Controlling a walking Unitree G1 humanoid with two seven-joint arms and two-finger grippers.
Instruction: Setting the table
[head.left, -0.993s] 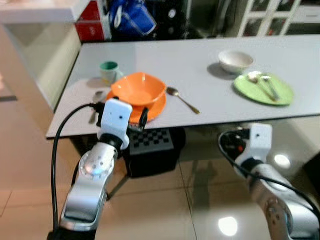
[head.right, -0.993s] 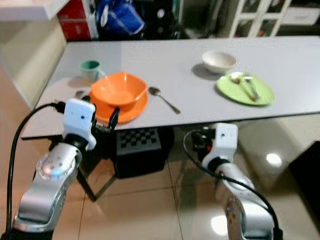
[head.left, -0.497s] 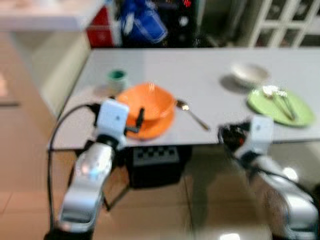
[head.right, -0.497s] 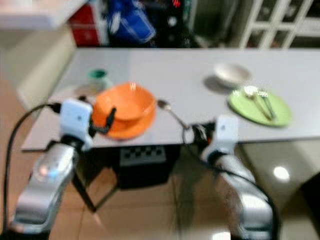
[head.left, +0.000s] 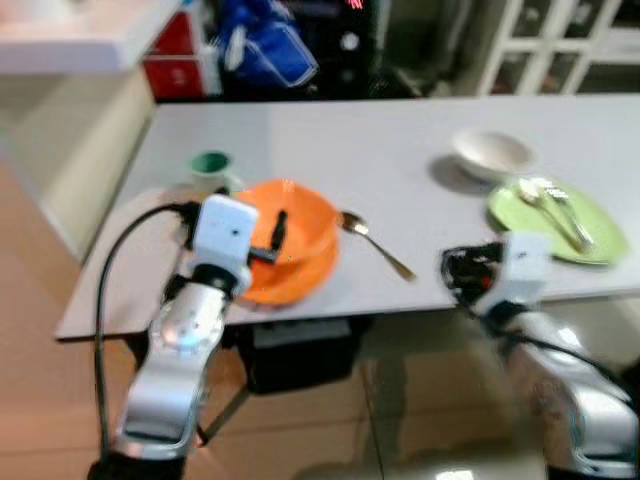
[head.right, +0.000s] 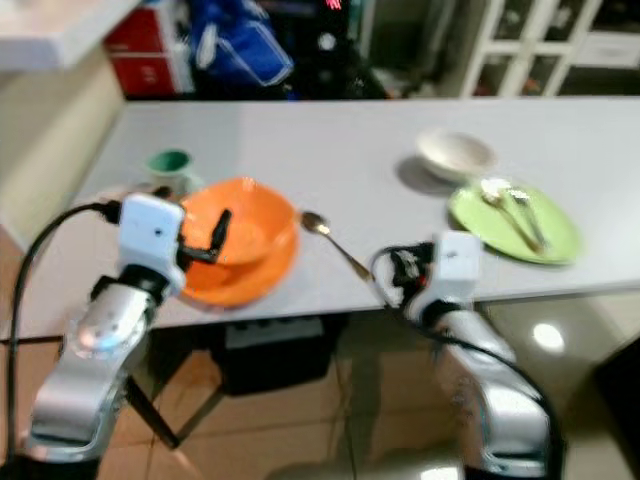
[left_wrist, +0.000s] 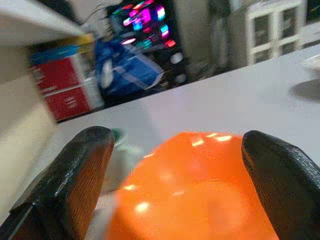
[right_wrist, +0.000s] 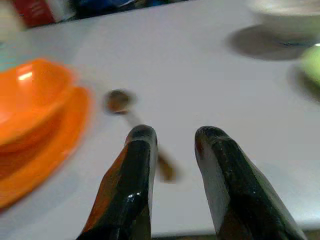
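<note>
Bowls: two — a glossy orange bowl (head.left: 290, 232) at centre-left of the head view, stacked on a flat orange plate (head.left: 300, 280); a small round white bowl (head.left: 492, 154) at upper right.
Plates: two — the orange one and a round lime-green plate (head.left: 555, 225) at right, carrying shiny metal cutlery (head.left: 548, 200), too blurred to count.
Spoons: one bronze-toned metal spoon (head.left: 375, 244) lying bare on the pale grey table (head.left: 330, 140), between the orange set and the right gripper.
Cups: one small green-rimmed cup (head.left: 211, 166), behind the orange bowl.
Writing: none legible.
Left gripper (left_wrist: 182, 185): fingers wide apart, either side of the orange bowl.
Right gripper (right_wrist: 172, 150): fingers slightly apart, empty, just right of the spoon's handle.
</note>
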